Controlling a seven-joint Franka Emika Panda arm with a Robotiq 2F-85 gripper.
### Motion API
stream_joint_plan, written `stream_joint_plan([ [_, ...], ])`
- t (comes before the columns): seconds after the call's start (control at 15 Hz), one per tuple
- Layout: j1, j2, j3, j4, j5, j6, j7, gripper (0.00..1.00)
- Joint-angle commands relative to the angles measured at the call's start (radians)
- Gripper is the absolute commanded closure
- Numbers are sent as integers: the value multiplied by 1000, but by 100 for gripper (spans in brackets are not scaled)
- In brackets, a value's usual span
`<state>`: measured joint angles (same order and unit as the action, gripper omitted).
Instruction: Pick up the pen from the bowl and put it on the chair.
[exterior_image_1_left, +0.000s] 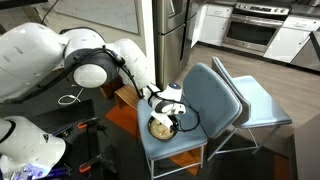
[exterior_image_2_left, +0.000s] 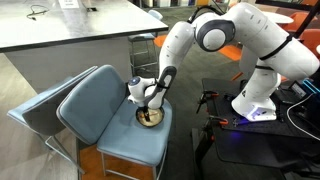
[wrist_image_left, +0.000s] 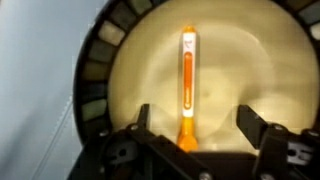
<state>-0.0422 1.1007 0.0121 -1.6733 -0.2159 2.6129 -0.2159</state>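
The small bowl (wrist_image_left: 230, 70) with a dark rim and yellowish inside fills the wrist view. An orange and white pen (wrist_image_left: 187, 80) lies in it, pointing away from me. My gripper (wrist_image_left: 195, 125) is open, its two dark fingers on either side of the pen's near end, not touching it. In both exterior views the gripper (exterior_image_1_left: 163, 112) (exterior_image_2_left: 148, 103) hangs just over the bowl (exterior_image_1_left: 160, 127) (exterior_image_2_left: 150, 117), which sits on the seat of the slate-blue chair (exterior_image_1_left: 205, 95) (exterior_image_2_left: 100, 105).
A paler blue chair (exterior_image_1_left: 262, 105) (exterior_image_2_left: 30, 110) of like shape stands right behind the slate-blue one. A grey counter (exterior_image_2_left: 70, 30) and a kitchen oven (exterior_image_1_left: 255, 25) are in the background. Dark equipment stands on the black table beside the robot base.
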Motion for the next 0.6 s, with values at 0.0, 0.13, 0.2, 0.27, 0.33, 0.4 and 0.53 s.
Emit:
stream_joint_plan([
  [0.0, 16, 27, -17, 24, -9, 35, -5, 32],
  [0.13, 12, 20, -15, 47, -6, 11, -11, 45],
  [0.2, 12, 18, -14, 51, -5, 13, -12, 54],
  [0.27, 12, 17, -14, 58, -4, 14, -10, 62],
  [0.33, 10, 14, -13, 60, -4, 16, -11, 70],
  [0.4, 13, 14, -18, 62, -5, 18, -7, 77],
  [0.53, 15, 4, -22, 54, -5, 21, 0, 93],
])
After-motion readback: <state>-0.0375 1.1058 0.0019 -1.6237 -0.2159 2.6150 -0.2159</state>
